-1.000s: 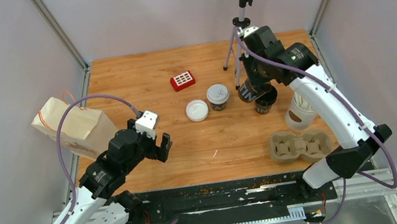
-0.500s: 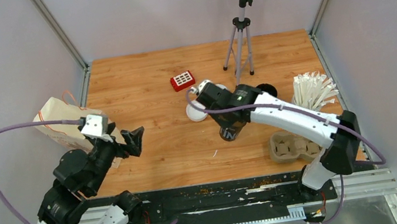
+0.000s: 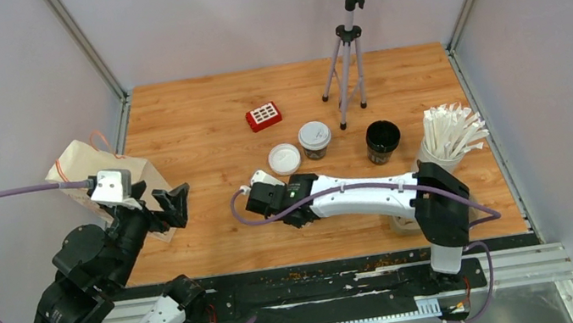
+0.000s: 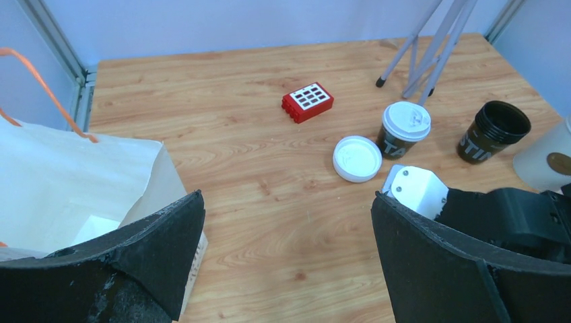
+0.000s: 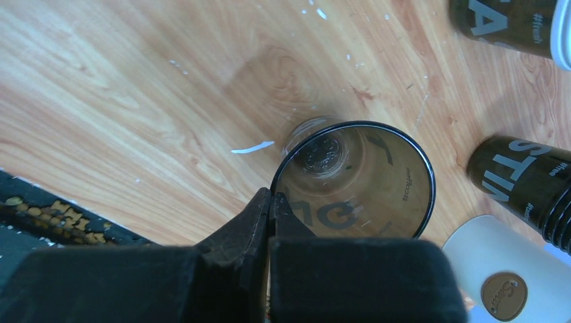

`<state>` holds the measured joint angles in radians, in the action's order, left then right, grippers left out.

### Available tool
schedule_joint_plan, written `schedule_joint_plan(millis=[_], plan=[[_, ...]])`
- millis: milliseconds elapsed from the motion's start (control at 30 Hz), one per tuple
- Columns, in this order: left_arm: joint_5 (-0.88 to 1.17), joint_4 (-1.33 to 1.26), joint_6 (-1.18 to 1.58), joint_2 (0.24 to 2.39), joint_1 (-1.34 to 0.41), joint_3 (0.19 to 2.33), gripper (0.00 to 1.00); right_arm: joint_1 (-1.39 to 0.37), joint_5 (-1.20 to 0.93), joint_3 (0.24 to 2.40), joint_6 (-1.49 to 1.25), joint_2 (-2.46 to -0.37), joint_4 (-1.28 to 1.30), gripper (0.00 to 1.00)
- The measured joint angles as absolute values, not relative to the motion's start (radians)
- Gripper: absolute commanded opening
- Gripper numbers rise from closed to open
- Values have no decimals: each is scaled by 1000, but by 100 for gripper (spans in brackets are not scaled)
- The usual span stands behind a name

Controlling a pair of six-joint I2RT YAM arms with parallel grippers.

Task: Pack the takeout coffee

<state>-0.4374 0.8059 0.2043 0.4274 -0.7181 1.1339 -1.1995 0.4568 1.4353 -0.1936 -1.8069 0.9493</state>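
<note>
My right gripper [image 5: 270,196] is shut on the rim of a lidless black-rimmed coffee cup [image 5: 357,178], held just above the wood. From above, that gripper [image 3: 289,204] is left of the table's centre and hides the cup. A lidded black coffee cup [image 3: 315,138] stands at mid-table beside a loose white lid [image 3: 284,158]. An open black cup [image 3: 383,139] stands to the right. My left gripper [image 4: 286,202] is open and holds nothing, next to the paper bag [image 3: 111,183].
A red block [image 3: 263,116] lies behind the cups, with a tripod [image 3: 345,58] at the back. A white cup of wrapped straws [image 3: 444,140] stands at the right. The cardboard cup tray [image 3: 399,222] is mostly hidden under my right arm.
My right arm has swung from the back right to the left front, carrying the lidless cup. My left arm has drawn back toward the paper bag, still open.
</note>
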Motion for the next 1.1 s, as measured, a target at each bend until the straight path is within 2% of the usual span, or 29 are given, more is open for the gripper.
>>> schedule_joint_plan(millis=[400, 600, 767, 867, 1100], plan=[[-465, 840, 204, 430, -718, 1133, 100, -1246, 458, 1431, -229, -1799, 938, 4], [-470, 844, 204, 442, -718, 1125, 100, -1246, 455, 1431, -234, -1772, 937, 15], [-469, 851, 204, 469, -718, 1116, 100, -1248, 455, 1431, -236, -1768, 941, 31], [-469, 853, 205, 503, -718, 1116, 100, -1250, 455, 1431, -241, -1743, 945, 48], [-501, 899, 254, 723, -718, 1153, 100, -1250, 459, 1431, -253, -1573, 944, 79]])
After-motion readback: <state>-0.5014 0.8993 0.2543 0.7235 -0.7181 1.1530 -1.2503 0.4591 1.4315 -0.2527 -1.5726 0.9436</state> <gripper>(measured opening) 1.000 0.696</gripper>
